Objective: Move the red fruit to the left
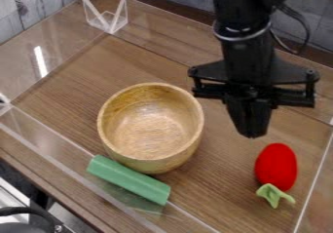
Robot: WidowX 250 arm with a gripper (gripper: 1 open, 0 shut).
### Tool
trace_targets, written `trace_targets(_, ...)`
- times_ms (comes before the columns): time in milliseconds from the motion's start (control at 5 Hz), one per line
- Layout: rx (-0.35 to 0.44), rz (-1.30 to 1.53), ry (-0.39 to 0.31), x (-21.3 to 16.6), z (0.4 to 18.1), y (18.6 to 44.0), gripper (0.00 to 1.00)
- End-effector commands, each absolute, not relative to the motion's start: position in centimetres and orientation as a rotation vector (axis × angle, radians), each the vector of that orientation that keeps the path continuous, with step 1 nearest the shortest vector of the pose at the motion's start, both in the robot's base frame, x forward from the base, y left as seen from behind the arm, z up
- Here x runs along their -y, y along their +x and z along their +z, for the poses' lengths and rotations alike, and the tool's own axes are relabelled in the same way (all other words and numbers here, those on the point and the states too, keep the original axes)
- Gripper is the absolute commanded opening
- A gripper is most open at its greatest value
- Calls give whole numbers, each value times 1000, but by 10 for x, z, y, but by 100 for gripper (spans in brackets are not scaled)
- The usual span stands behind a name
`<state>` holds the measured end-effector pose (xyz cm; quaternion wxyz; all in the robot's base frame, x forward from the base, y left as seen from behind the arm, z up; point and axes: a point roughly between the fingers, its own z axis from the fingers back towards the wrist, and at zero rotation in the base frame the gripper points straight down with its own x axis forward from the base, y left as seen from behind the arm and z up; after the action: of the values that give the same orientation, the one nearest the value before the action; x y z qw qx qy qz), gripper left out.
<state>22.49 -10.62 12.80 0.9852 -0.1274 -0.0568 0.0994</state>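
Observation:
The red fruit [275,165], a small matte oval with a light green stem [274,193] at its near end, lies on the wooden table at the front right. My black gripper [254,130] points steeply down just behind and above it, a little to its left, without touching it. Its fingers read as one dark tapered mass, so I see no gap between them and nothing held.
A round wooden bowl [151,126] sits left of the gripper. A long green block [129,179] lies in front of the bowl. Clear plastic walls [53,52] ring the table, and a small clear stand [107,16] is at the back left.

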Motion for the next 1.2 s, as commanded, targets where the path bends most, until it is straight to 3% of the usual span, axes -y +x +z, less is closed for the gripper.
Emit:
trace_targets(0, 150, 188, -274, 126, 137, 239, 100)
trace_targets(200, 144, 198, -275, 141, 132, 243, 100)
trace_targets(600, 137, 252, -254, 145, 88, 242, 100)
trace_targets(1000, 136, 283, -232, 132, 81, 237, 100)
